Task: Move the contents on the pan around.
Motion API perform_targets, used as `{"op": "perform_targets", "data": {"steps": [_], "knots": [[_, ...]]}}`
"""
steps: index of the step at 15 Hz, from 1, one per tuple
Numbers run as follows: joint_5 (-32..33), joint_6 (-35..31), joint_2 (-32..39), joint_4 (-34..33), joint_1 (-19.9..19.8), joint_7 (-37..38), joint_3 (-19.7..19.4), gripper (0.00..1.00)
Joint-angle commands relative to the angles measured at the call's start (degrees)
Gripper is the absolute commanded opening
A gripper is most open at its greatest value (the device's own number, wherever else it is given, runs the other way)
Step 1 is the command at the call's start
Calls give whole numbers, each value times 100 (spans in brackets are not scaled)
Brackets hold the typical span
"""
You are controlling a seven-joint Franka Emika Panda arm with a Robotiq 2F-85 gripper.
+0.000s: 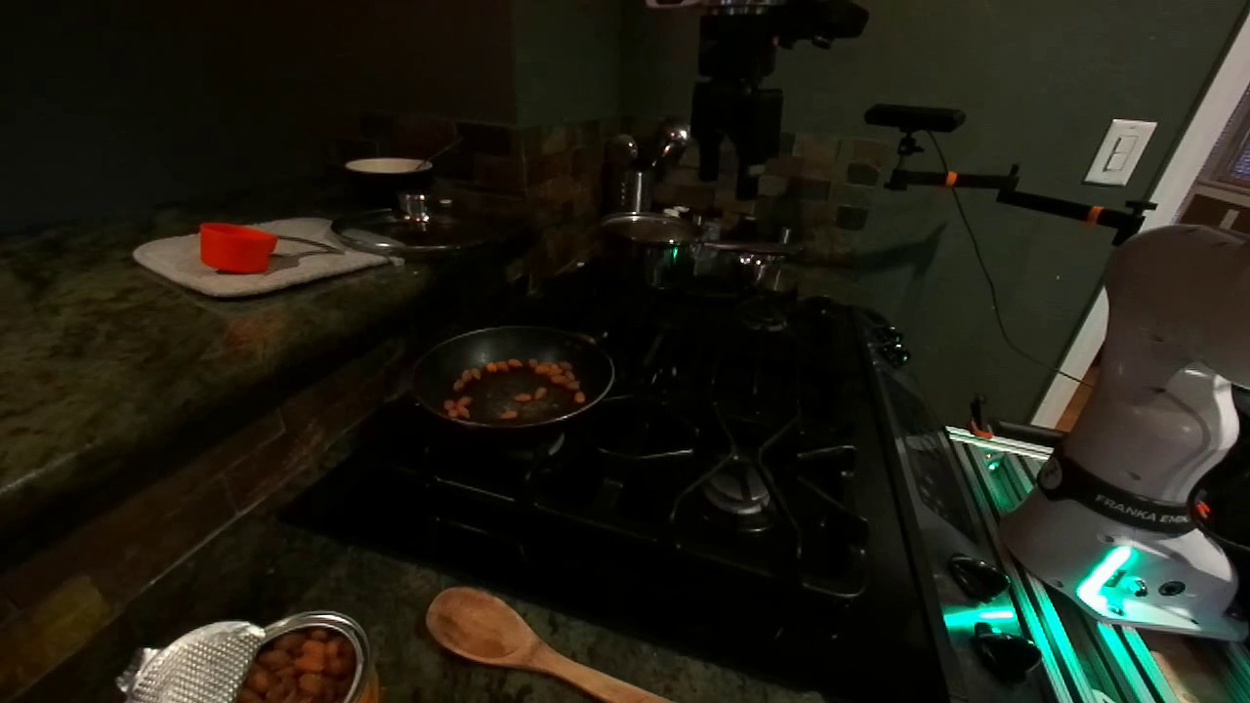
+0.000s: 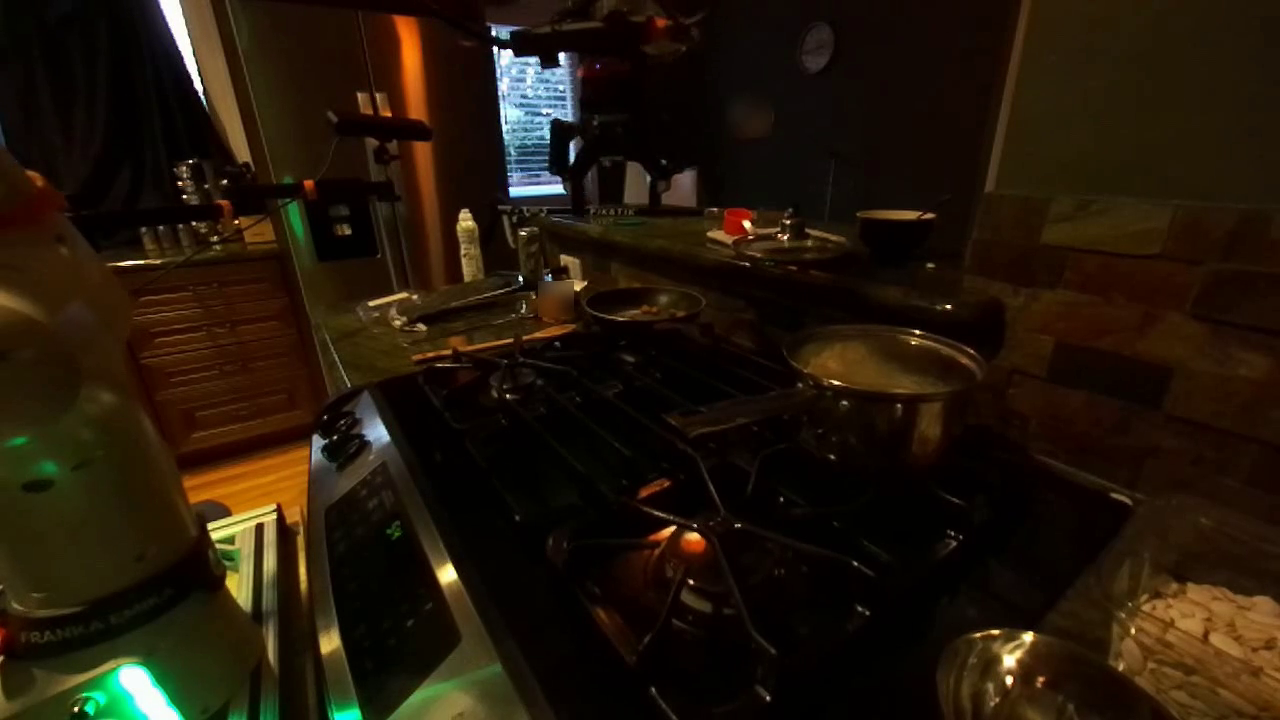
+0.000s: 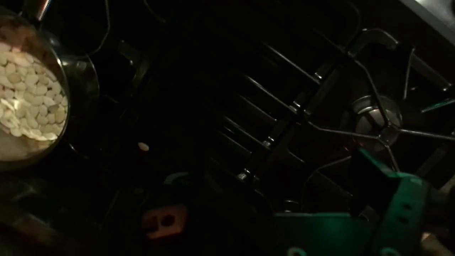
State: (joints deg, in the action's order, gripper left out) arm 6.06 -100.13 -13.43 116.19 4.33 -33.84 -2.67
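A dark frying pan (image 1: 488,344) stands on the stove in an exterior view, with brown almonds (image 1: 558,371) spread in a loose ring inside. The pan (image 2: 604,300) also shows, smaller, in an exterior view. My gripper (image 1: 729,176) hangs high above the stove, well away from the pan, pointing down. Its two fingers are spread in an exterior view (image 2: 618,190), with nothing visible between them. A wooden spoon (image 1: 488,630) lies on the counter in front of the stove; it also shows in an exterior view (image 2: 490,346). The wrist view is dark and I do not make out the pan there.
An opened can of almonds (image 1: 311,664) stands beside the spoon. A metal pot (image 2: 885,375) is on a back burner; pale pieces fill it in the wrist view (image 3: 32,96). A red cup (image 1: 237,248) and a glass lid (image 1: 410,232) sit on the raised counter.
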Motion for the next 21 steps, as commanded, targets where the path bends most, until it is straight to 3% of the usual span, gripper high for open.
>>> {"op": "perform_targets", "data": {"steps": [1, 6, 7, 12, 21], "knots": [[110, -386, 610, -357, -60, -1283, -130, 100], [-739, -1631, 1076, -88, -273, -3153, -246, 100], [-403, -1260, 929, -185, -299, -2539, -119, 100], [-591, -1546, 1142, -167, -372, -2984, -131, 100], [-2675, -1646, 1647, -138, -679, -5845, -203, 100]]}}
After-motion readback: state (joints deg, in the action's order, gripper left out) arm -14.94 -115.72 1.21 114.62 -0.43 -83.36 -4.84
